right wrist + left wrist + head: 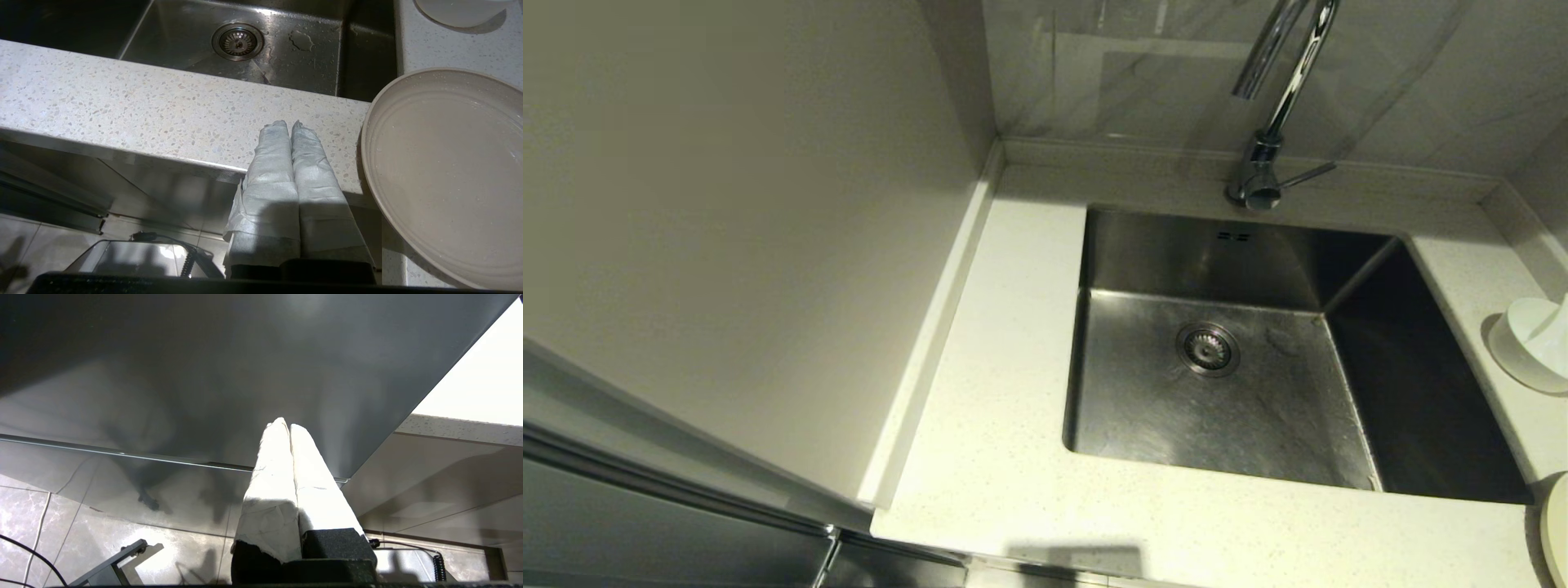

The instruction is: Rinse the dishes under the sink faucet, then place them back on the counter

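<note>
Right claw (pixel 291 124) (shut, empty) just beside plate (pixel 445 171).

The faucet (pixel 1286 90) top is cut by the head view's upper edge; the bowl (pixel 1535 343) and the plate (pixel 1558 531) by its right edge.

White-taped fingers (pixel 282 171) on black gripper bases, coiled cable (pixel 438 566)

No readable text, label, brand, number or sign appeared on any surface in all three views.
</note>
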